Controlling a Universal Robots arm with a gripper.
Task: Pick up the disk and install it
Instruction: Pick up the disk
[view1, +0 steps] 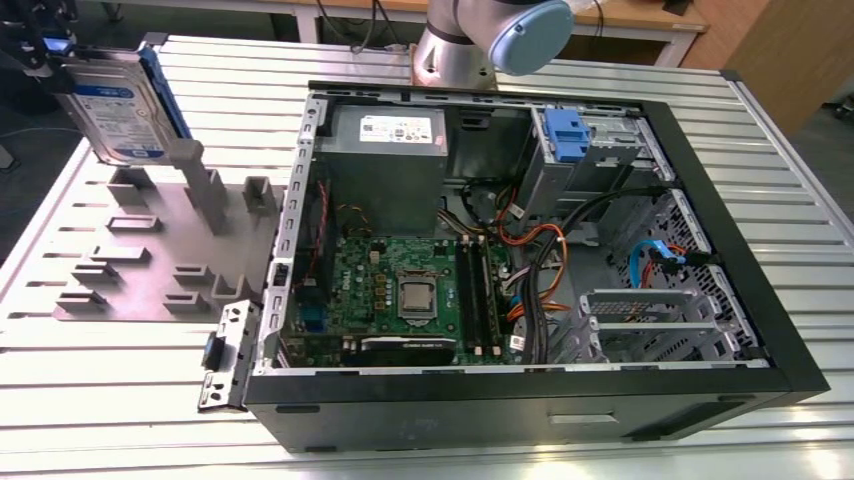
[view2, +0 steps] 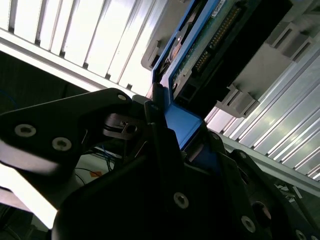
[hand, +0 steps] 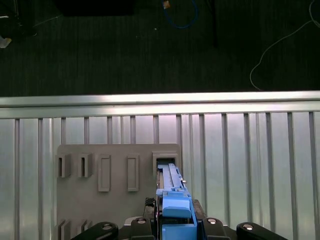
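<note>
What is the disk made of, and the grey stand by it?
The disk looks like dull-shiny silvery metal with a papery white-and-blue label. Its blue side rails look like smooth plastic. The grey stand looks like matt plastic, though painted metal is possible.

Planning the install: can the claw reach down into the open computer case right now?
Probably yes: the computer case lies open side up, uncovered. The claw holds the disk off beside it; cables cross the inside.
</note>
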